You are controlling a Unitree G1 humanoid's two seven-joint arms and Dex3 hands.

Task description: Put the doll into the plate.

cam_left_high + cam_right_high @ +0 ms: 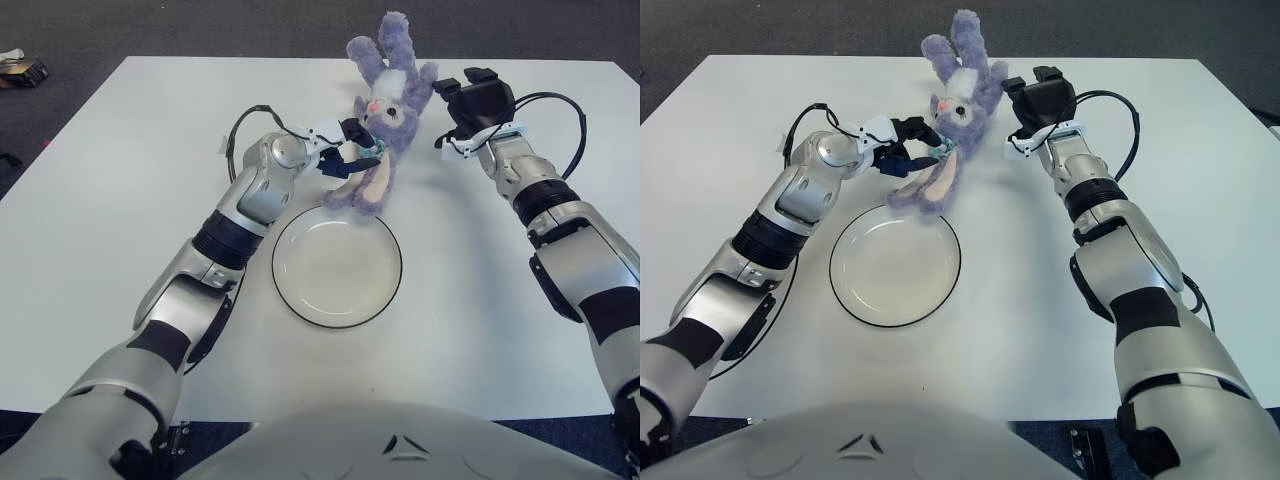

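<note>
Your left hand (345, 150) grips the rabbit doll (385, 120) just beyond the plate's (290, 290) far rim. Your right hand (470, 105) sits right of the doll, close beside its arm.
</note>
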